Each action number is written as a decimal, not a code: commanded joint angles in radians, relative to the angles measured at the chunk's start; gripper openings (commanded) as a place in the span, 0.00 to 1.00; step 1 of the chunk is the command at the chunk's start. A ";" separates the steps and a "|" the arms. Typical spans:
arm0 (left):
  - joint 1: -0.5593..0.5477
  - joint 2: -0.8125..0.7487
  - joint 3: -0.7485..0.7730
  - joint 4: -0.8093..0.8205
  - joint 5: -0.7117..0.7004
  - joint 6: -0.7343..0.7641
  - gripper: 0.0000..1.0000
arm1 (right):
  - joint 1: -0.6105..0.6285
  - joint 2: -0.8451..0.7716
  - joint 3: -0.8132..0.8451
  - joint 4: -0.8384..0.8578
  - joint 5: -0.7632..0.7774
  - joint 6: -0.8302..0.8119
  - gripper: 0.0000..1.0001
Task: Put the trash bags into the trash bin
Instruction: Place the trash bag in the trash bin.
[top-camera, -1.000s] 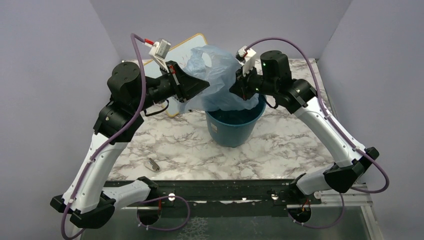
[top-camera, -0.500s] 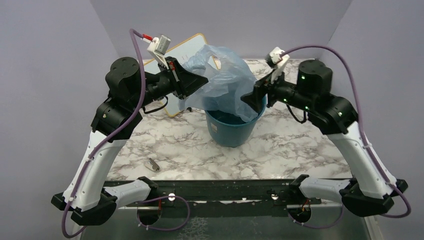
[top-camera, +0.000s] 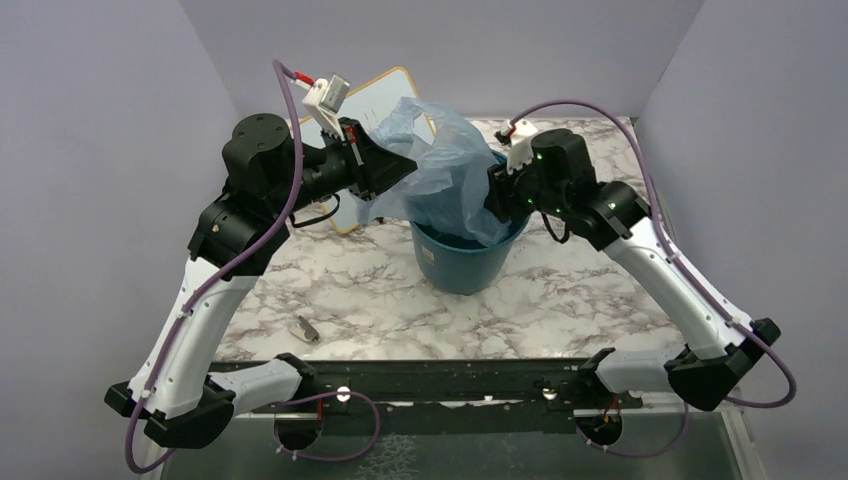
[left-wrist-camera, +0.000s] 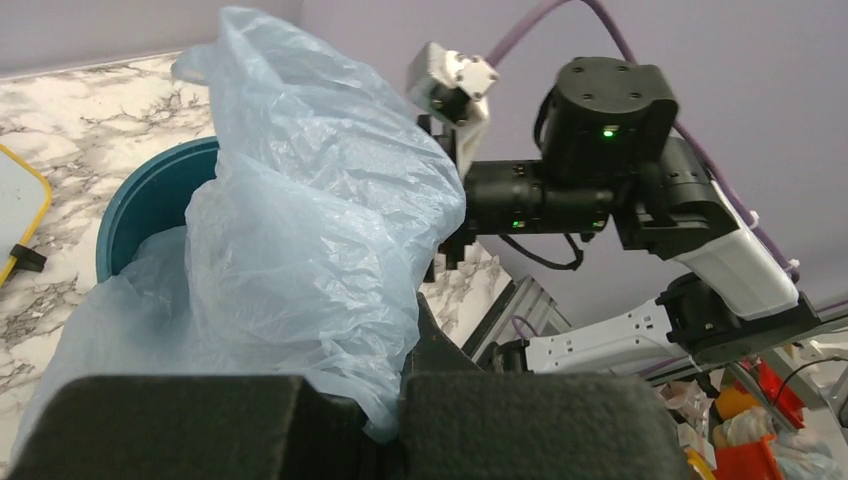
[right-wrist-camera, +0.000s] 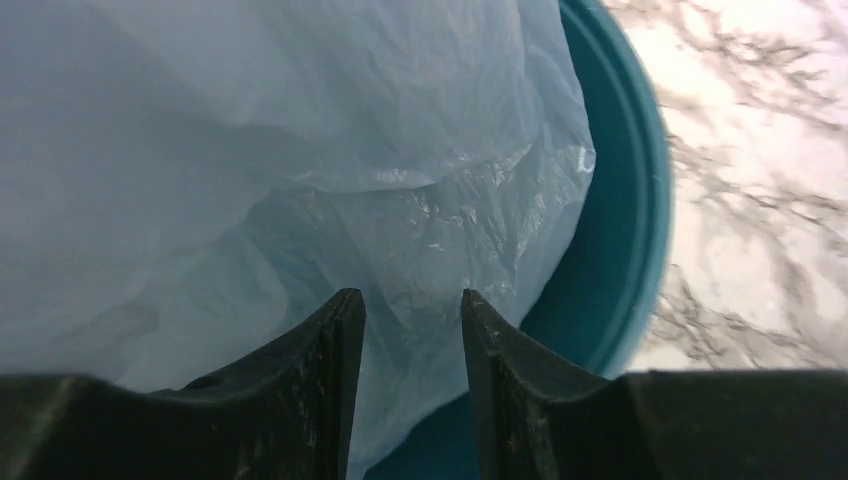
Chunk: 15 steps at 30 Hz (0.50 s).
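Pale-blue plastic film of the bag (top-camera: 440, 165) is seen bulging up out of the teal bin (top-camera: 470, 265), which is stood upright on the marble table (top-camera: 560, 300), toward the far side. The lower part of the bag is gathered inside the bin, while most of it is held above the rim. The left gripper (top-camera: 400, 165) is raised at the left of the bag and, in the left wrist view (left-wrist-camera: 392, 405), is closed tight with a fold of the bag (left-wrist-camera: 320, 220) pinched between its pads, the bin (left-wrist-camera: 150, 190) below. The right gripper (top-camera: 492, 200) is placed against the right side of the bag, just over the rim. In its own view the right gripper (right-wrist-camera: 405, 300) is narrowly parted, with nothing clamped; crinkled film (right-wrist-camera: 250, 150) is seen beyond the tips, over the bin (right-wrist-camera: 630, 200). A yellow-edged board (top-camera: 385, 85) is propped far left, and a small dark object (top-camera: 305, 328) is left near the table's near-left edge.
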 joint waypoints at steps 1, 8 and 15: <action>0.002 0.018 0.026 0.008 0.000 0.021 0.00 | 0.000 0.063 0.028 0.027 -0.160 0.010 0.41; 0.002 0.128 0.114 0.005 0.157 0.035 0.00 | 0.001 0.170 0.159 -0.152 -0.133 -0.089 0.26; 0.002 0.207 0.171 -0.019 0.163 0.071 0.00 | 0.001 -0.167 0.069 0.134 0.138 -0.035 0.37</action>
